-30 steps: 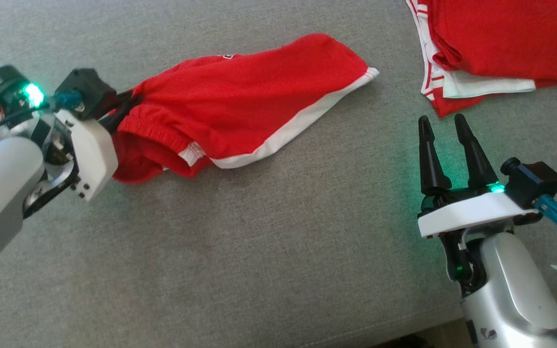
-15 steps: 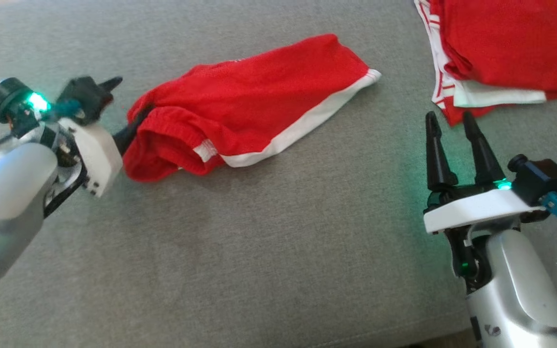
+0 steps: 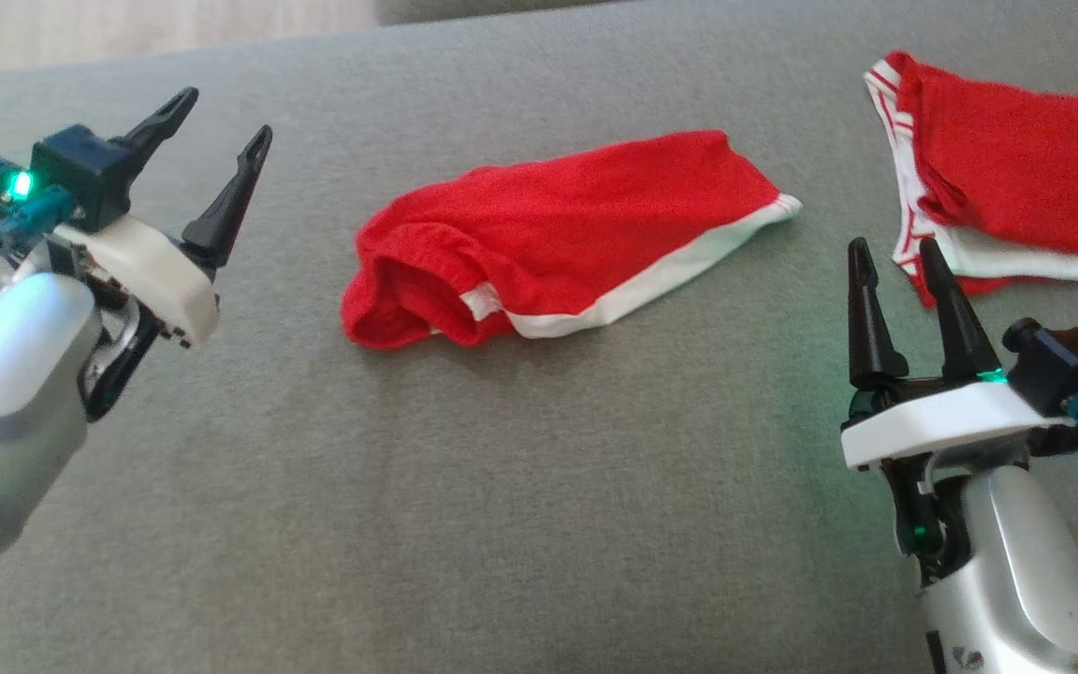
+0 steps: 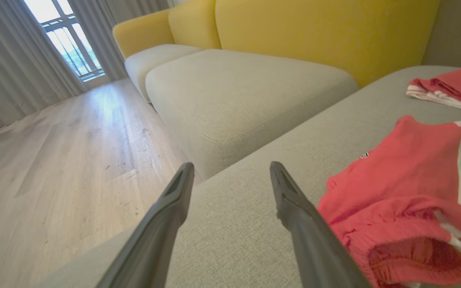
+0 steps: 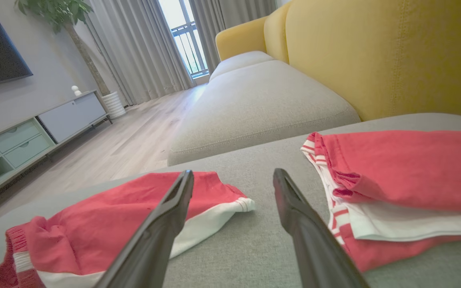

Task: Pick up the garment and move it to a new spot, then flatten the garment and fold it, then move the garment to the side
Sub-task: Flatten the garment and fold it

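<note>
A pair of red shorts with a white hem band (image 3: 567,239) lies folded on the grey sofa cushion (image 3: 502,487), waistband end toward the left. My left gripper (image 3: 221,117) is open and lifted off the cushion, to the left of the shorts and apart from them. In the left wrist view the shorts (image 4: 402,192) sit to the right of the open fingers (image 4: 294,208). My right gripper (image 3: 890,253) stands open at the right, empty, between the shorts and the folded pile. The right wrist view has the shorts (image 5: 106,224) at lower left.
A folded red and white garment pile (image 3: 1007,206) lies at the back right of the cushion. Beyond the cushion's far edge is a wooden floor (image 4: 54,160), a beige sofa seat (image 4: 246,92) and a yellow backrest (image 5: 374,52). A TV cabinet (image 5: 34,132) stands by the wall.
My left gripper let go of the shorts' waistband, opened and pulled back up and to the left. The shorts now lie free. The head camera has tilted, shifting the whole picture.
</note>
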`<state>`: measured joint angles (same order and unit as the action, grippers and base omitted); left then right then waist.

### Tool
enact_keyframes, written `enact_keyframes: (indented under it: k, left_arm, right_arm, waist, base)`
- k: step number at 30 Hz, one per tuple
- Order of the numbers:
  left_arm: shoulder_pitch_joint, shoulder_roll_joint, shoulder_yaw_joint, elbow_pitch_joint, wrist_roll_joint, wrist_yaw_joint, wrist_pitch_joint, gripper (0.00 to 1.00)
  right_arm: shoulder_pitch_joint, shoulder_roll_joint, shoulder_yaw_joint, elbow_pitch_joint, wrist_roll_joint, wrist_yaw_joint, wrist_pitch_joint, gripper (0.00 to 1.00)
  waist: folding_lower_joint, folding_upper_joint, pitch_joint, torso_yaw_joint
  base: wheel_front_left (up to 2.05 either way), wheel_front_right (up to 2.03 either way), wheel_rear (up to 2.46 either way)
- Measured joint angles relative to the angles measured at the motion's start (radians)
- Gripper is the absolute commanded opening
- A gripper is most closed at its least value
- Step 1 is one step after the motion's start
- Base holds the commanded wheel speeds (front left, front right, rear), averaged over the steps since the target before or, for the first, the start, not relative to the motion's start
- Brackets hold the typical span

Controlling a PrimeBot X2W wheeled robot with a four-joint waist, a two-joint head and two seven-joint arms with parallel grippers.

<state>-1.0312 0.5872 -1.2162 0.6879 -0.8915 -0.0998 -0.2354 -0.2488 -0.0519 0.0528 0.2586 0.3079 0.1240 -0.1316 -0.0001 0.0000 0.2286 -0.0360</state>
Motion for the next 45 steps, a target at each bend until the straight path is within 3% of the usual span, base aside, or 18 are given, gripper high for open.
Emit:
enact_keyframes:
  k: [6, 12, 18, 21, 25, 34, 43, 45]
  left_arm:
    - [0.055, 0.020, 0.055, -0.110, -0.008, 0.067, -0.014, 1.00]
    - [0.156, 0.043, 0.220, -0.299, -0.016, 0.207, -0.017, 1.00]
    - [0.439, 0.016, 0.401, -0.505, 0.029, 0.344, -0.018, 1.00]
    - [0.604, -0.035, 0.497, -0.573, 0.075, 0.372, -0.018, 1.00]
    - [0.745, -0.110, 0.602, -0.619, 0.141, 0.371, -0.018, 1.00]
    - [0.821, -0.206, 0.714, -0.619, 0.257, 0.281, -0.018, 1.00]
    - [0.772, -0.287, 0.625, -0.514, 0.261, 0.151, 0.022, 1.00]
    - [0.757, -0.301, 0.617, -0.502, 0.251, 0.140, 0.033, 1.00]
  right_arm:
    - [0.023, 0.000, -0.015, -0.020, -0.002, 0.000, 0.018, 1.00]
    - [0.046, 0.000, -0.024, -0.042, -0.002, 0.000, 0.019, 1.00]
    - [0.078, 0.000, -0.020, -0.052, -0.001, 0.000, 0.028, 1.00]
    - [0.079, 0.000, -0.020, -0.055, -0.001, 0.000, 0.028, 1.00]
    - [0.079, 0.000, -0.020, -0.063, -0.001, 0.000, 0.028, 1.00]
    - [0.080, 0.000, -0.020, -0.076, -0.001, 0.000, 0.028, 1.00]
    - [0.079, 0.000, -0.004, -0.081, -0.001, 0.000, 0.037, 1.00]
    - [0.079, 0.001, 0.000, -0.081, -0.001, 0.000, 0.037, 1.00]
  waist:
    - [0.0000, 0.0000, -0.044, 0.052]
    - [0.0000, 0.0000, -0.075, 0.090]
    - [-0.0001, 0.0000, -0.098, 0.104]
    - [0.0000, 0.0000, -0.103, 0.106]
    - [0.0000, 0.0000, -0.104, 0.106]
    - [0.0001, 0.0000, -0.094, 0.096]
    - [0.0001, 0.0000, -0.056, 0.076]
    - [0.0002, 0.0000, -0.050, 0.070]
  base:
    - [0.00, 0.00, 0.00]
    - [0.00, 0.00, 0.00]
    - [0.00, 0.00, 0.00]
    - [0.00, 0.00, 0.00]
    - [0.00, 0.00, 0.00]
    - [0.00, 0.00, 0.00]
    - [0.00, 0.00, 0.00]
    - [0.00, 0.00, 0.00]
